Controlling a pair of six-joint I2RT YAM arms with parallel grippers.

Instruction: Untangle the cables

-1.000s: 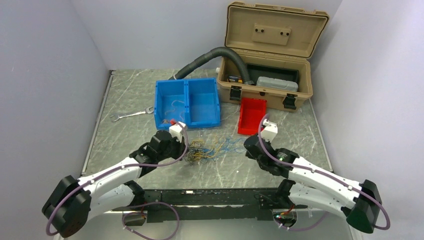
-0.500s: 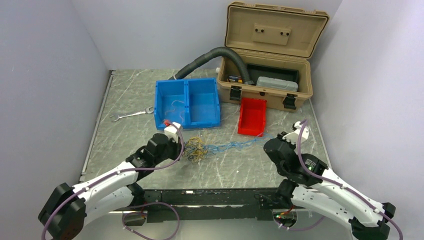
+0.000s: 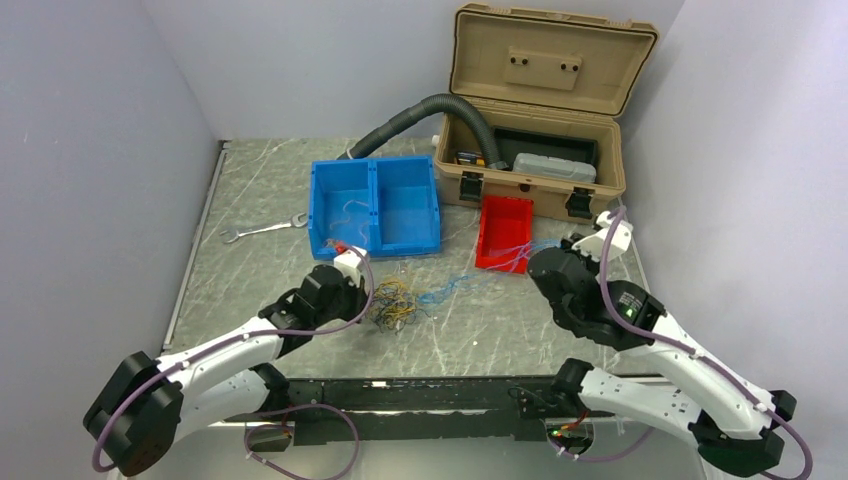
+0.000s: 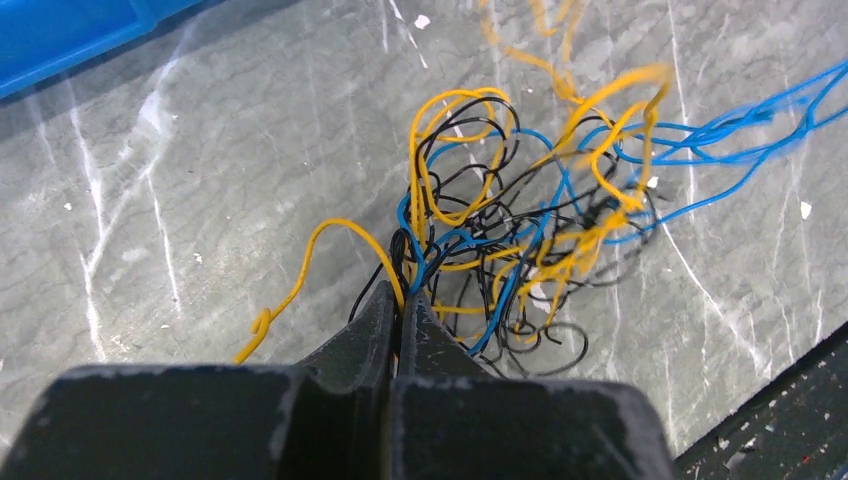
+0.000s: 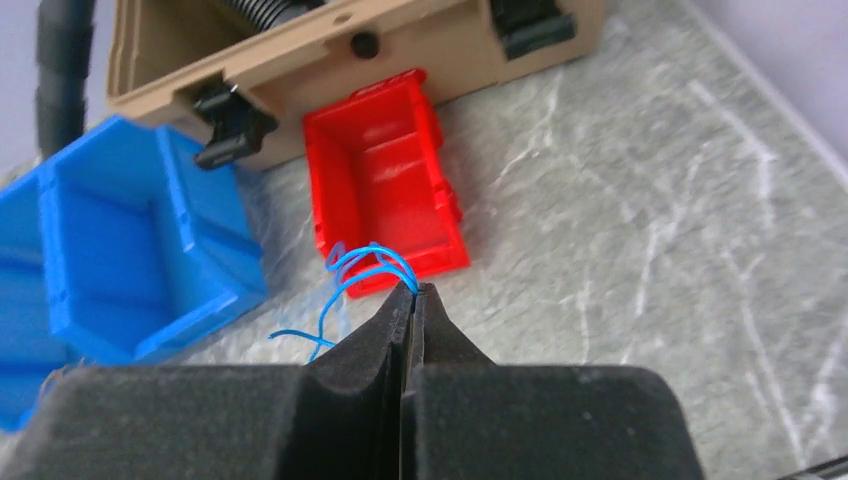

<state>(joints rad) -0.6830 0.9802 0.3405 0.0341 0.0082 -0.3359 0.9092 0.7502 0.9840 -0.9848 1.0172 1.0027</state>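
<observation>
a: grey marbled table point(image 3: 250, 190), white walls round it. the cables point(image 3: 395, 300) sit in a knot near the front edge, just ahead of the left gripper point(image 4: 400, 300). what's the grip there?

b: jaws pressed together on yellow and black loops at the knot's near edge; that arm anchors. it should hold low and not lift, i'd say.

a: and the right gripper point(image 5: 415, 292)?

b: pinched closed on the blue wires point(image 5: 365, 262), raised beside the red bin point(image 5: 385, 185). they run from its tips to the knot, passing the bin's near end.

a: so pull how?

b: slowly, away from the knot, along the strands' own line; ease off if yellow loops tighten around them or the bin snags them.
</observation>
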